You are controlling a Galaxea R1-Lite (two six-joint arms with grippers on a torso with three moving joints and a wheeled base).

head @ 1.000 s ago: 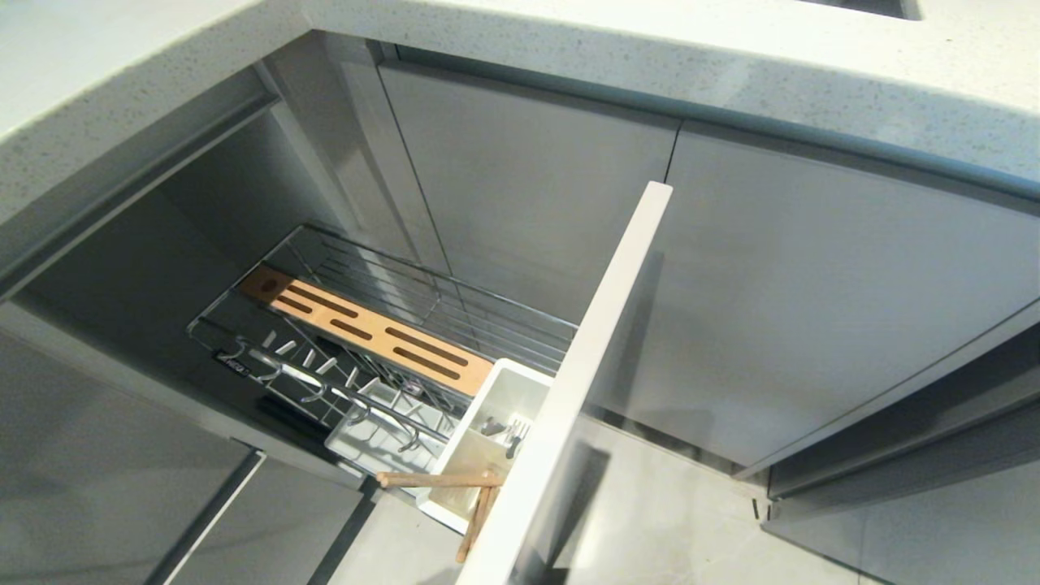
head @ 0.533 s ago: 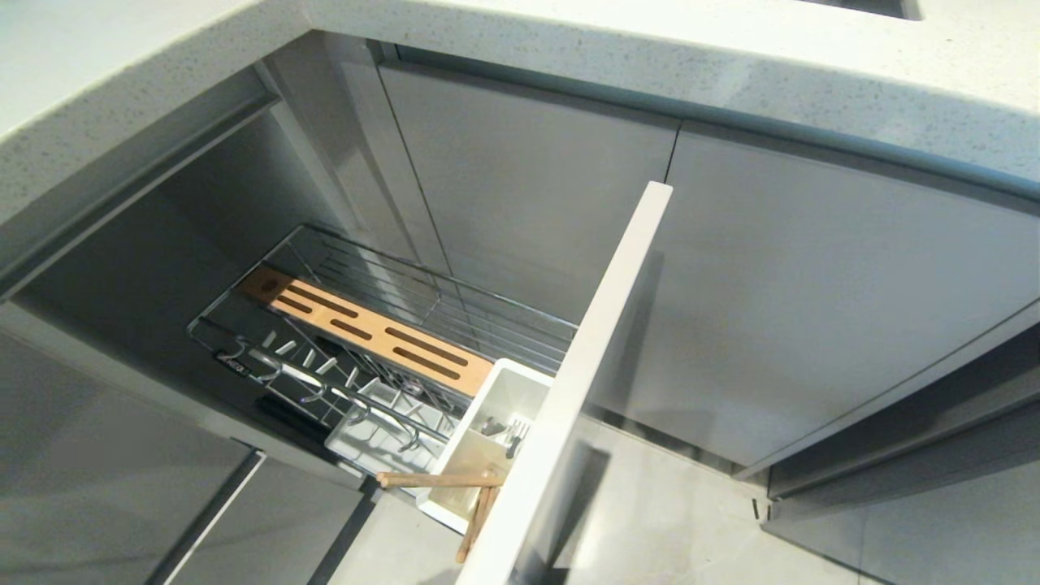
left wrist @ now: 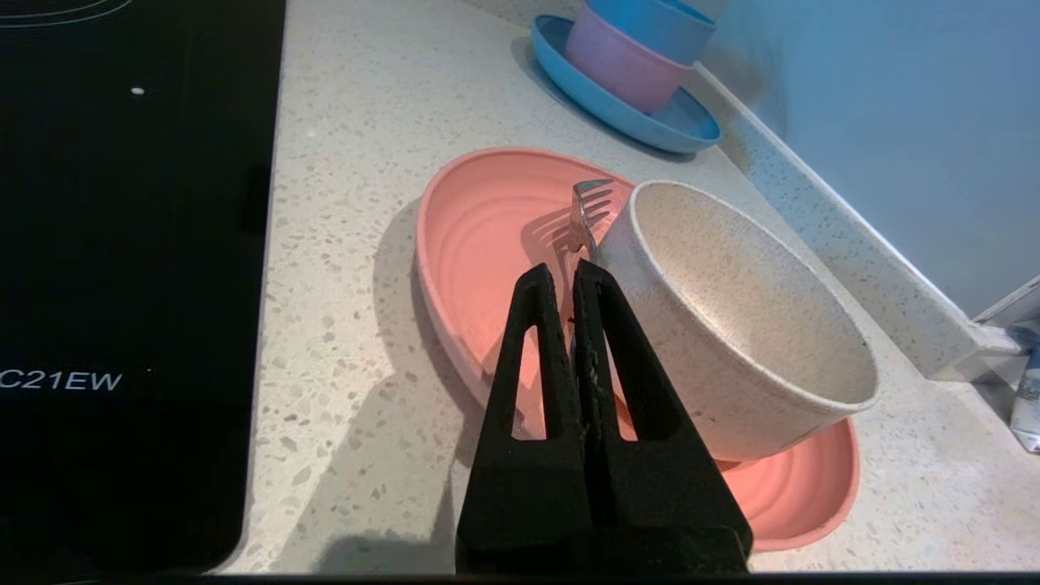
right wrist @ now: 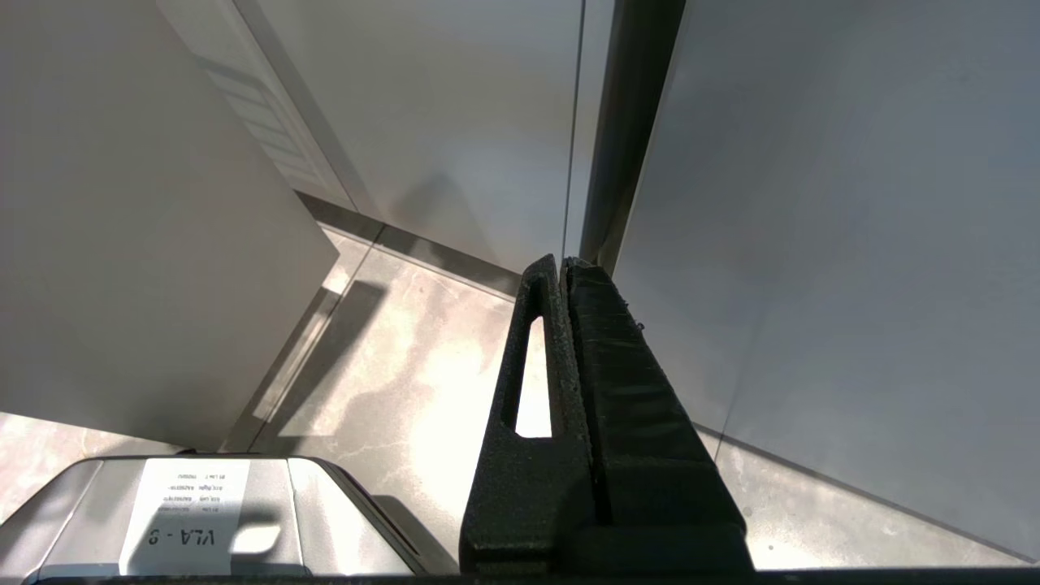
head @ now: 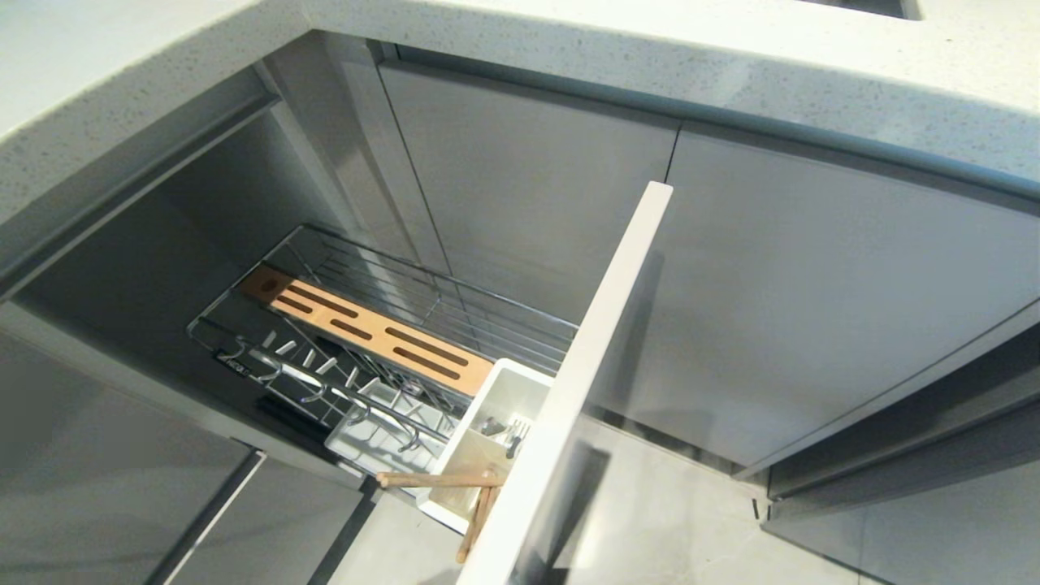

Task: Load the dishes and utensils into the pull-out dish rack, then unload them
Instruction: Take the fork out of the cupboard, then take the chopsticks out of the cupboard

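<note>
My left end effector (left wrist: 566,276) is clenched on a grey metal fork (left wrist: 587,213), only its tines showing past the fingertips, right beside the rim of the speckled off-white bowl (left wrist: 731,325). The bowl sits on the salmon-pink plate (left wrist: 496,236), on the speckled surface (left wrist: 349,268) next to a black cooktop (left wrist: 122,244); stacked blue and pink dishes (left wrist: 634,73) stand further back. Judging by this, I'm starting to let go of the fork by the bowl. Target is the pull-out dish rack (head: 390,333), drawn out, its white cutlery caddy (head: 496,431) holding some metal cutlery, wooden chopsticks (head: 439,481) sticking out. Right end effector (right wrist: 562,272) is clenched empty, parked low by the cabinet doors (right wrist: 812,244).
</note>
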